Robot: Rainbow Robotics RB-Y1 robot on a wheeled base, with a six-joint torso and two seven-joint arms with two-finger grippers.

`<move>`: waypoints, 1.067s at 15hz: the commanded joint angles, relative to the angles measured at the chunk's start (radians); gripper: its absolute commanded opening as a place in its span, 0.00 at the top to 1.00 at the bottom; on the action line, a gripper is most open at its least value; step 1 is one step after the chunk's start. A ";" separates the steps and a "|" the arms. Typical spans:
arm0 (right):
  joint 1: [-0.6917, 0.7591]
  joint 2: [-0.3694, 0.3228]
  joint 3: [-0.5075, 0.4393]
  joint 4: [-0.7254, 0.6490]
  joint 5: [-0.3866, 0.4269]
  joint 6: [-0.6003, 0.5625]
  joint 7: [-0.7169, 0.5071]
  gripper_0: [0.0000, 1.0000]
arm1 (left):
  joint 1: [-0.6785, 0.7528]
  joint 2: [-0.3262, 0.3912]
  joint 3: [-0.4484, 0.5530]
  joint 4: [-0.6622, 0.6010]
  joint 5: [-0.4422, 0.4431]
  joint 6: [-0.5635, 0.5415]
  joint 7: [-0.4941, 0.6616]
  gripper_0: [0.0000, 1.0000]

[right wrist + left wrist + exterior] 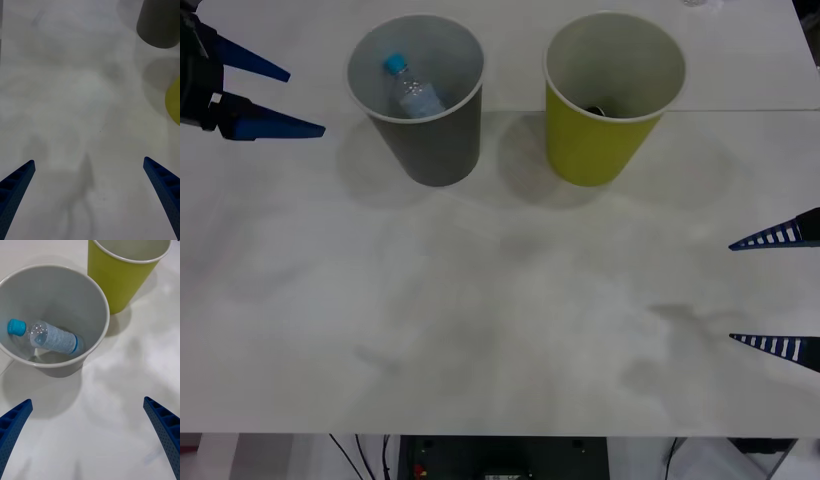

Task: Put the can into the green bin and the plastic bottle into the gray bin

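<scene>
The right gripper (777, 295) is hovering at the near right edge of the white table (500, 330), well apart from the gray bin (420, 95) and on the far side of the green bin from it. Its two blue ribbed fingers (165, 187) are spread wide with nothing between them, only bare tabletop lying beneath.

Farther in, the gray bin is standing upright on the table, its pale rim facing up. The plastic bottle (54, 338) is lying inside this bin, tilted against the inner wall, with its blue cap (16, 327) pointing up toward the rim and its base resting low near the bin's floor. In the front view the bottle (412, 92) is sitting toward the left half of the bin's interior.

Just beside the gray bin, on its right, the green bin (610, 95) is standing upright; the two bins are near each other but not touching. A small dark shape (595, 109) is showing low inside the green bin; what it is cannot be told.

To the left of the gray bin, and about level with it, the left gripper (270, 98) is moving above the table with its blue fingers (13, 423) parted wide and empty, pointing toward the gray bin.
</scene>
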 commanded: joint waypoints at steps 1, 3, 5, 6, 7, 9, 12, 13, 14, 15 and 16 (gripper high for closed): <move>0.000 0.000 0.000 0.000 0.000 0.000 0.000 0.00 | 0.199 -0.025 0.150 -0.077 -0.001 -0.002 -0.150 0.00; 0.000 0.000 0.000 0.000 0.000 0.000 0.000 0.00 | 0.312 -0.060 0.242 -0.105 -0.001 -0.042 -0.269 0.00; 0.000 0.000 0.000 0.000 0.000 0.000 0.000 0.00 | 0.416 -0.106 0.337 -0.129 -0.012 -0.080 -0.387 0.00; 0.000 0.000 0.000 0.000 0.000 0.000 0.000 0.00 | 0.466 -0.126 0.368 -0.154 -0.024 -0.086 -0.448 0.00; 0.000 0.000 0.000 0.000 0.000 0.000 0.000 0.00 | 0.504 -0.135 0.387 -0.166 -0.026 -0.086 -0.489 0.00; 0.000 0.000 0.000 0.000 0.000 0.000 0.000 0.00 | 0.565 -0.167 0.416 -0.172 -0.021 -0.096 -0.586 0.00; 0.000 0.000 0.000 0.000 0.000 0.000 0.000 0.00 | 0.625 -0.222 0.452 -0.174 -0.023 -0.139 -0.707 0.00; 0.000 0.000 0.000 0.000 0.000 0.000 0.000 0.00 | 0.642 -0.232 0.454 -0.172 -0.023 -0.145 -0.747 0.00; 0.000 0.000 0.000 0.000 0.000 0.000 0.000 0.00 | 0.660 -0.239 0.454 -0.172 -0.021 -0.146 -0.793 0.00; 0.000 0.000 0.000 0.000 0.000 0.000 0.000 0.00 | 0.674 -0.245 0.454 -0.172 -0.021 -0.157 -0.839 0.00; 0.000 0.000 0.000 0.000 0.000 0.000 0.000 0.00 | 0.685 -0.252 0.457 -0.172 -0.020 -0.171 -0.867 0.00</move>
